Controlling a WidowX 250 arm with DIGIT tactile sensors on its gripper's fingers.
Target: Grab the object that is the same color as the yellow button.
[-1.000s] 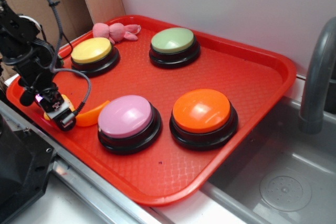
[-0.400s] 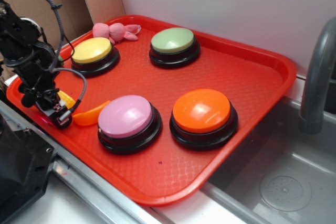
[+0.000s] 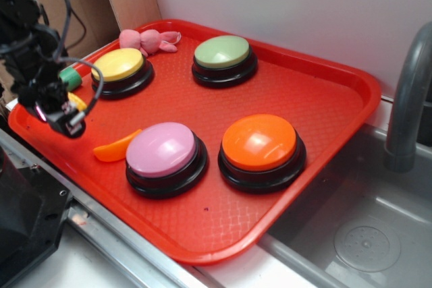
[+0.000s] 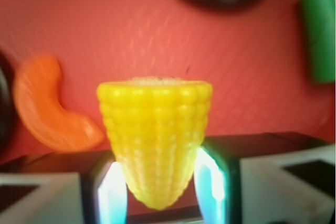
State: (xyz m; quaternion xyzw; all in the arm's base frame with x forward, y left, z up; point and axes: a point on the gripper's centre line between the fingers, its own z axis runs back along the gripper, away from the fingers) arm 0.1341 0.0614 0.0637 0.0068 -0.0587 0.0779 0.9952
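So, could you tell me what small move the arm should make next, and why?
Probably lift a little higher with the tool kept closed: the wrist view shows the corn clamped between both fingers, with the orange slice and red tray below.

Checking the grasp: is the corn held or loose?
Held: the gripper is shut on the corn, fingers pressing both sides, above the tray.

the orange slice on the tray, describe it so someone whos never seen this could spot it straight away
Find the red tray with four big dome buttons, then the pink button at its front. Just left of that lies the orange slice, flat on the tray. It is a small curved crescent, unlike the round orange button or the straight green cylinder.
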